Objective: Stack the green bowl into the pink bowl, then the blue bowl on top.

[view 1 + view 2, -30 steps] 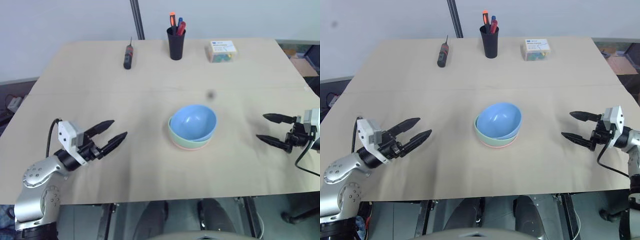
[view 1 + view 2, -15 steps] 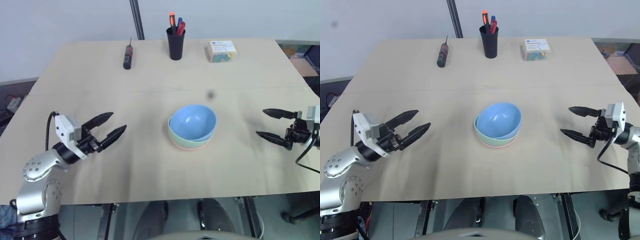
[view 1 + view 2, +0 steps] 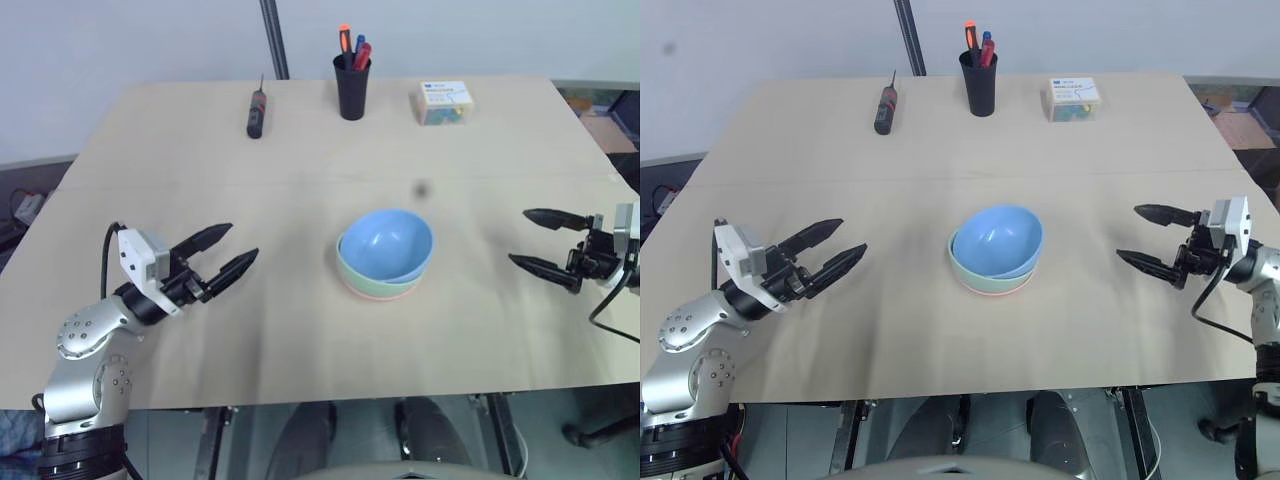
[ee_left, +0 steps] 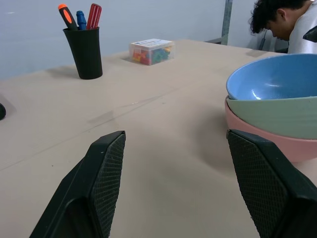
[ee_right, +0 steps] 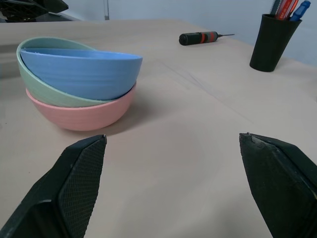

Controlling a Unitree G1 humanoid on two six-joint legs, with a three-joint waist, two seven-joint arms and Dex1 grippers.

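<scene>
- Stack: the three bowls stand nested near the middle of the counter.
- Bottom: the pink bowl rests on the counter surface.
- Middle: the green bowl sits inside the pink bowl.
- Top: the blue bowl sits inside the green bowl, tilted, with one side of its rim raised above the green rim.
- Left gripper: positioned over the counter to the left of the stack, well apart from it, pointing toward it. Its fingers are spread apart and grip nothing.
- Right gripper: positioned over the counter to the right of the stack, well apart from it, pointing toward it. Its fingers are spread wide and grip nothing.
- Far edge of the counter, left to right: a screwdriver lying flat, a black cup holding pens, and a small clear box with coloured contents.
- A person is visible beyond the counter in the left wrist view.
</scene>
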